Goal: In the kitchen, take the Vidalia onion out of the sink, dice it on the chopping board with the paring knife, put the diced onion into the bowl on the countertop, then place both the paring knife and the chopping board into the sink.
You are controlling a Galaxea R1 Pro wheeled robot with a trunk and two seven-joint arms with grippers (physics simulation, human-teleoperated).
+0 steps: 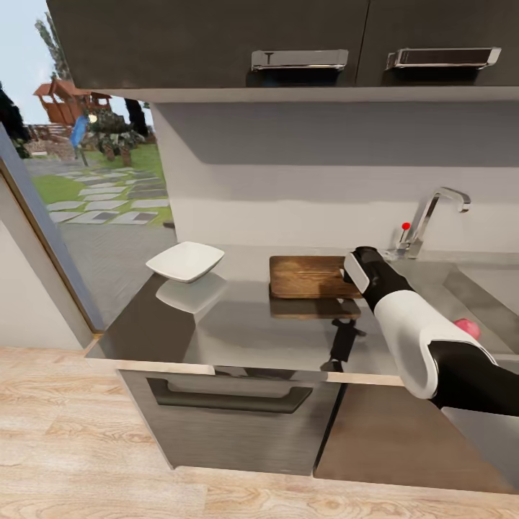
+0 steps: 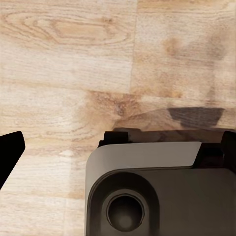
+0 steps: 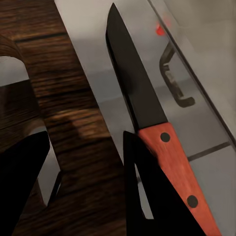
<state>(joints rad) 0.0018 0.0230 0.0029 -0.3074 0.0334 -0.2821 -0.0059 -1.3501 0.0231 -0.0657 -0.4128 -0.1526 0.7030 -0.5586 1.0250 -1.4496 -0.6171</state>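
Note:
The brown chopping board (image 1: 308, 276) lies on the glossy grey countertop (image 1: 238, 324), left of the sink (image 1: 497, 292). The white bowl (image 1: 186, 259) stands at the counter's left end. My right arm reaches over the board's right end. In the right wrist view the paring knife (image 3: 147, 113), with a red handle and dark blade, lies flat on the counter beside the board (image 3: 64, 98). My right gripper (image 3: 83, 191) hangs open above the board's edge, with the knife just outside one finger (image 3: 147, 196). A small pink round thing (image 1: 468, 329), apparently the onion, shows in the sink by my forearm. My left gripper (image 2: 118, 152) is open over the floor.
A chrome faucet (image 1: 427, 216) with a red knob stands behind the sink. Dark wall cabinets (image 1: 288, 43) hang overhead. A grey drawer front with a dark handle (image 1: 227, 396) sits below the counter. A window (image 1: 86, 166) is at the left, and the wooden floor (image 1: 86, 447) lies below.

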